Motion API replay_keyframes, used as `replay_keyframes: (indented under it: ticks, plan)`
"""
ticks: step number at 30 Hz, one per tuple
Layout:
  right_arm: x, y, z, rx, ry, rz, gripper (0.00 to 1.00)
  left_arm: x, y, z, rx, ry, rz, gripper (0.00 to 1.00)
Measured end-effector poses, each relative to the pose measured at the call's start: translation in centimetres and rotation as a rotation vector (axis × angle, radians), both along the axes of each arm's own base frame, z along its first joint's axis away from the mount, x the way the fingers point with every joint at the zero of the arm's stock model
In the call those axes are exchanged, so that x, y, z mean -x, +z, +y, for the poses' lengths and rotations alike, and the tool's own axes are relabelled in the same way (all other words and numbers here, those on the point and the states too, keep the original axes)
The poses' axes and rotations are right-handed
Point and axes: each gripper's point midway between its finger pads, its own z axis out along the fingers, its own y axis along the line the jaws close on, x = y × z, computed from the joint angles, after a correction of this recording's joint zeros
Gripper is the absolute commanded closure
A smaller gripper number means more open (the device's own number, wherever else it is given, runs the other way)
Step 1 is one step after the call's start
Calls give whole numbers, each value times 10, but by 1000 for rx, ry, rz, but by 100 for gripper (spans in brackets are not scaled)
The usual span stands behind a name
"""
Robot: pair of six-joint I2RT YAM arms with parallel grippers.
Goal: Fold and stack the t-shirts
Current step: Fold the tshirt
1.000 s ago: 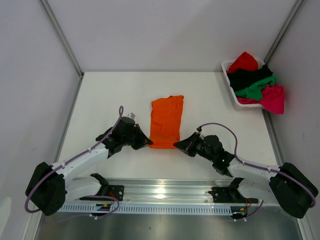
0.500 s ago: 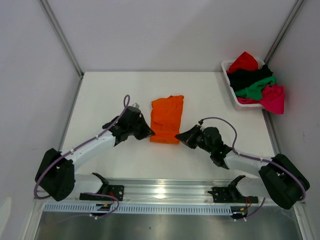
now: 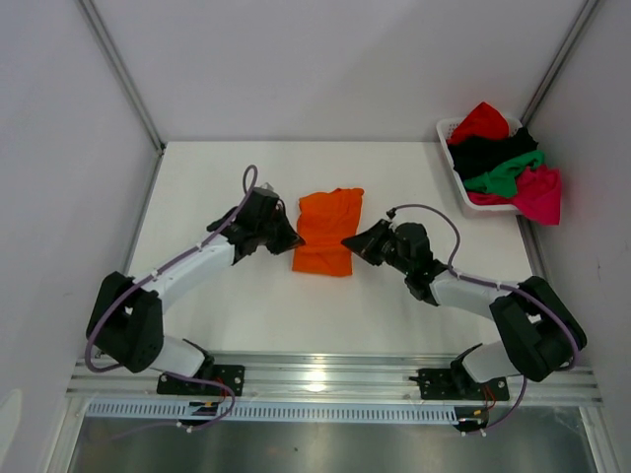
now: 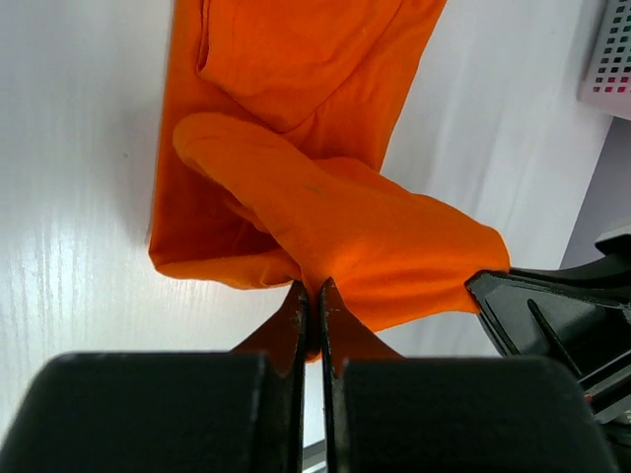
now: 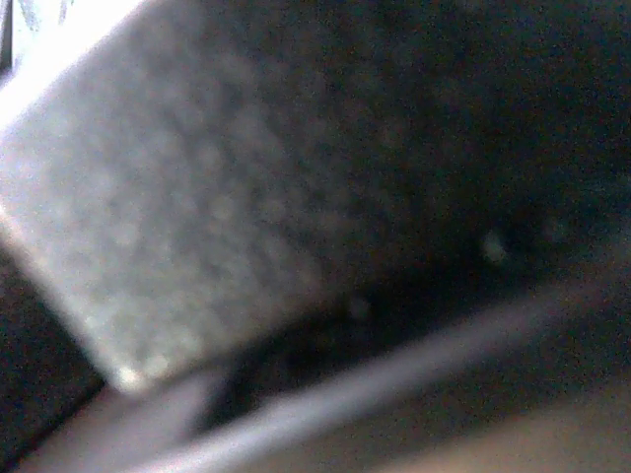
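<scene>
An orange t-shirt (image 3: 328, 229) lies lengthwise in the middle of the white table, its near end raised and carried back over the rest. My left gripper (image 3: 294, 241) is at the near left corner. In the left wrist view its jaws (image 4: 315, 288) are pinched shut on the orange cloth (image 4: 375, 227). My right gripper (image 3: 348, 242) is at the near right corner, where its black fingers (image 4: 552, 315) meet the end of the lifted hem, which spans between both grippers. The right wrist view is a dark blur. Red (image 3: 480, 120), black (image 3: 488, 150), green (image 3: 503, 175) and magenta-pink (image 3: 540, 192) t-shirts fill the basket.
The white slatted basket (image 3: 465, 200) stands at the far right corner of the table, against the right wall, and its corner (image 4: 611, 59) shows in the left wrist view. Grey walls close in the table at the left, back and right.
Both grippers have moved away from the near edge, carrying the shirt's near hem with them. The orange shirt now looks shorter, its near end folded over.
</scene>
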Motion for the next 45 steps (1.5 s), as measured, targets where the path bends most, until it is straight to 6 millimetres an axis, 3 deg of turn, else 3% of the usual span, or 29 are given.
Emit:
replay_keyframes:
  ticks: [5, 13, 17, 22, 28, 34, 45]
  plan:
    - [-21, -5, 6, 26, 2, -7, 99, -20, 0, 3, -22, 15, 6, 99]
    - [-67, -13, 10, 54, -17, -22, 99, -86, 4, 0, -40, 16, 23, 99]
    - [-84, -12, 9, 59, -29, -38, 99, -112, 17, -9, -38, -43, 4, 99]
    - [-98, -10, 9, 59, -46, -53, 98, -147, 43, -34, -31, -181, -63, 99]
    - [-111, -13, 7, 56, -65, -62, 98, -163, 51, -54, -24, -334, -95, 99]
    - [-123, -21, -2, 62, -89, -49, 98, -180, 41, -68, -23, -420, -94, 99]
    - [-139, -17, -10, 82, -105, -73, 98, -198, 9, -48, -26, -380, -46, 100]
